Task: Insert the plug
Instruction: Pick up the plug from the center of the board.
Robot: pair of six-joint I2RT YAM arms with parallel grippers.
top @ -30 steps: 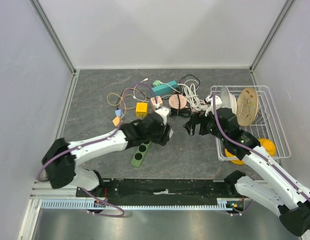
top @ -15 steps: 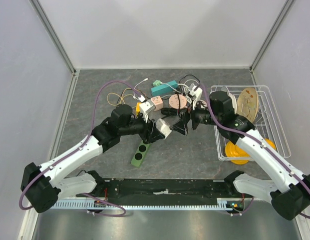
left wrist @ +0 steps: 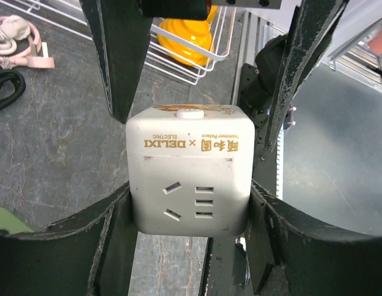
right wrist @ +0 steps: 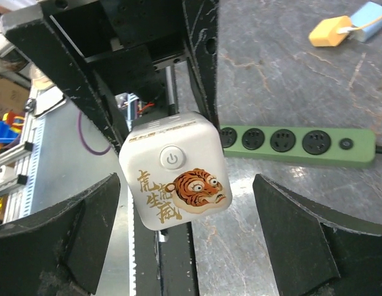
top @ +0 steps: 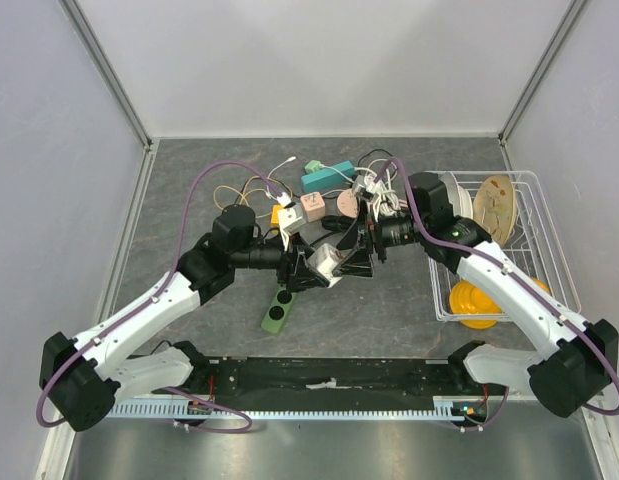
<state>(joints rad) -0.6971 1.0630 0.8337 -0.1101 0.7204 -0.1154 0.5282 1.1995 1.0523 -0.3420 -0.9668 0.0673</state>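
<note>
Cube adapter plug (left wrist: 187,169), white, tiger-printed: grasped by the left end effector (left wrist: 187,200) and held above the desk (top: 389,300), facing the wide-open, empty right end effector (right wrist: 187,185). The green power strip (top: 279,308) lies beneath, its visible sockets vacant. Insertion is judged not yet begun.

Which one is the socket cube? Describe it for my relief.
High above the grey table, just beyond the green power strip, the arms meet. There the left gripper holds the socket cube: white with a tiger print, unlike the pink cube behind it.
</note>
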